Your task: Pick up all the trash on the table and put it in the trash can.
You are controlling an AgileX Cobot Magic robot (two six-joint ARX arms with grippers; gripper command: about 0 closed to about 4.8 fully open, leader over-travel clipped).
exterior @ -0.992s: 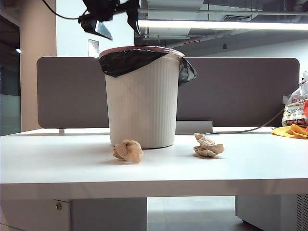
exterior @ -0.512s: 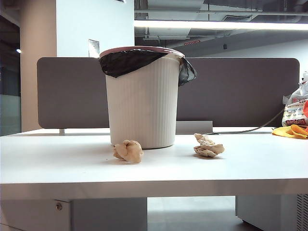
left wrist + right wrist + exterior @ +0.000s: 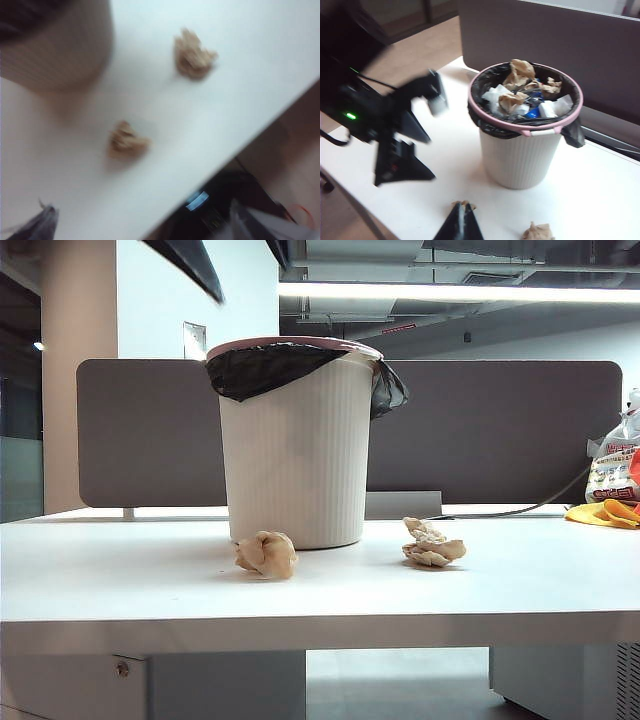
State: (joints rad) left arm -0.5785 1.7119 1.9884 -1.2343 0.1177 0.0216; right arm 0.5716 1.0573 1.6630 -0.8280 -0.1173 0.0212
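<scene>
Two crumpled brown paper balls, the trash, lie on the white table (image 3: 320,600): one (image 3: 266,553) at the foot of the trash can (image 3: 295,440), the other (image 3: 432,543) to its right. The can holds several paper wads (image 3: 520,75). My left gripper (image 3: 141,215) hangs open and empty high above the table, left of the can; both balls (image 3: 127,142) (image 3: 194,54) show blurred below it. Only its dark fingers (image 3: 190,265) reach into the exterior view's top edge. My right gripper (image 3: 462,222) is shut, empty, high over the table's front, its tips covering part of one ball (image 3: 462,203).
A grey partition (image 3: 500,430) runs along the table's back. At the far right lie a printed bag (image 3: 612,475), a yellow cloth (image 3: 603,512) and a cable (image 3: 520,508). The black left arm (image 3: 370,110) stands left of the can.
The left gripper moved from above the can's left rim out of the exterior view; now its fingers show again at the top edge, further left. Both paper balls stayed put.
</scene>
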